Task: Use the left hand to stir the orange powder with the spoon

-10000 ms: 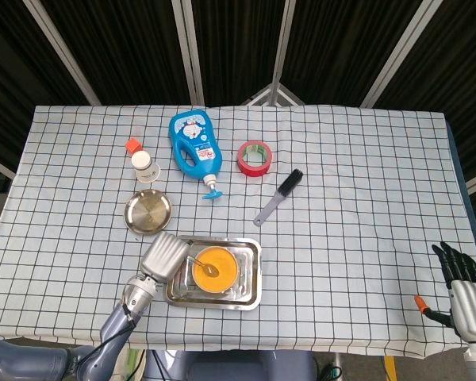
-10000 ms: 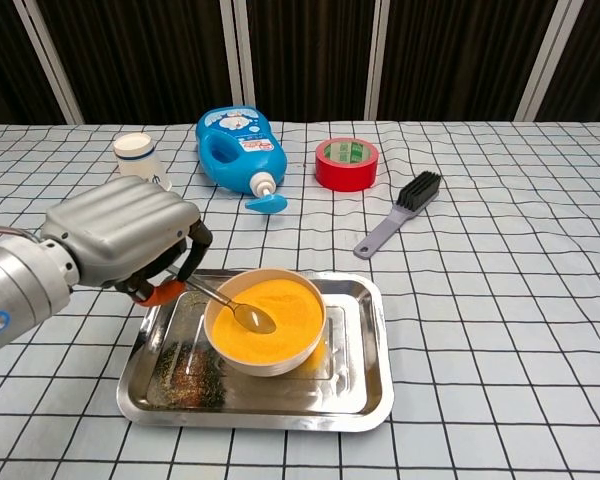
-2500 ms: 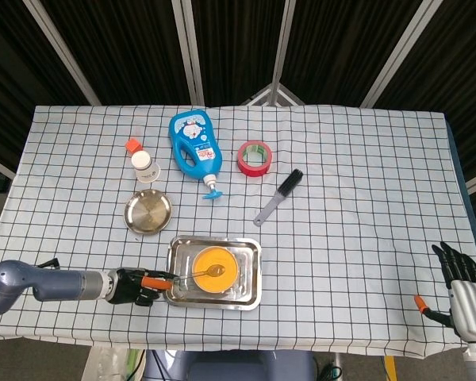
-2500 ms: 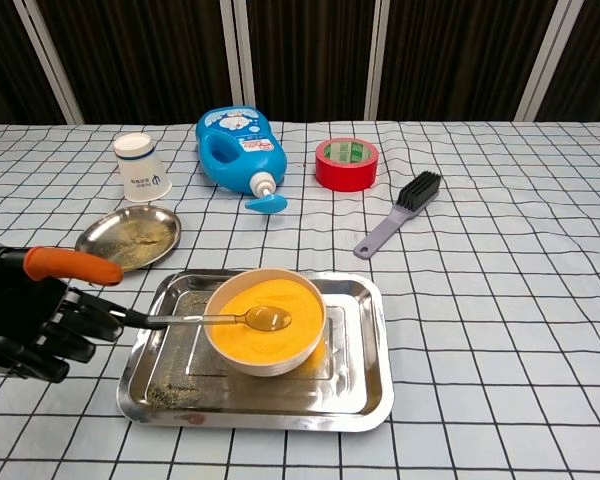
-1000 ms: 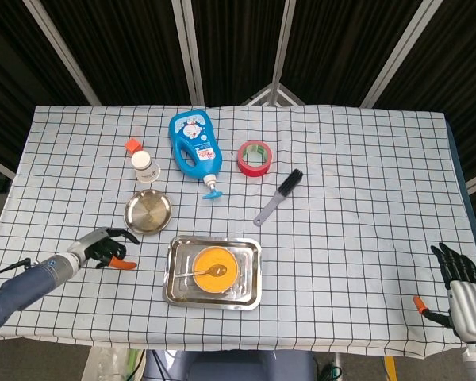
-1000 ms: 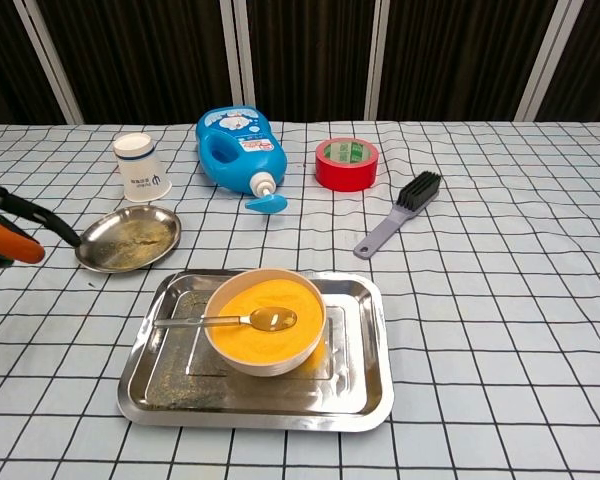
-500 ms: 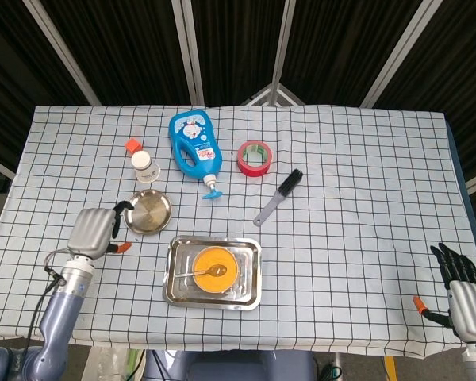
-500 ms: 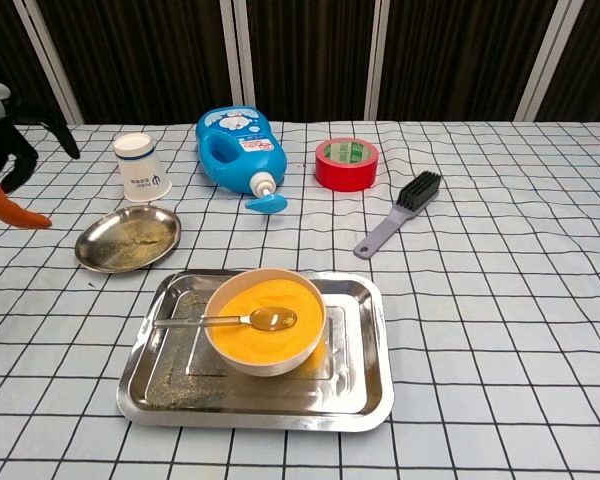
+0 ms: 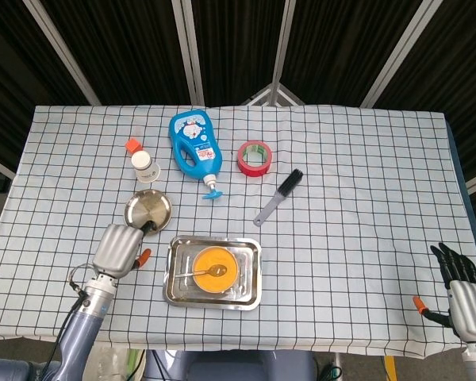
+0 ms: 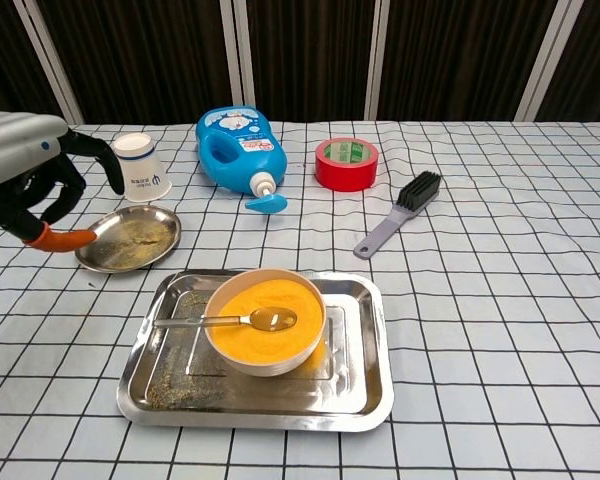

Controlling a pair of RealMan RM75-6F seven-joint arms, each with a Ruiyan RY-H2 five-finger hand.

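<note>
Checked tablecloth (image 9: pixel 341 238): spoon (image 10: pixel 220 321) lying in bowl (image 10: pixel 266 322) of orange powder (image 10: pixel 270 305); left hand (image 10: pixel 25 175) hovering nearby, fingers released; right hand (image 9: pixel 462 290) idling, fingers apart

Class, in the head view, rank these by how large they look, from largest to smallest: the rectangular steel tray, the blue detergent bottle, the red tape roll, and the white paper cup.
1. Rectangular steel tray
2. Blue detergent bottle
3. Red tape roll
4. White paper cup

The tape roll and cup look close in size, so their order is unsure.
</note>
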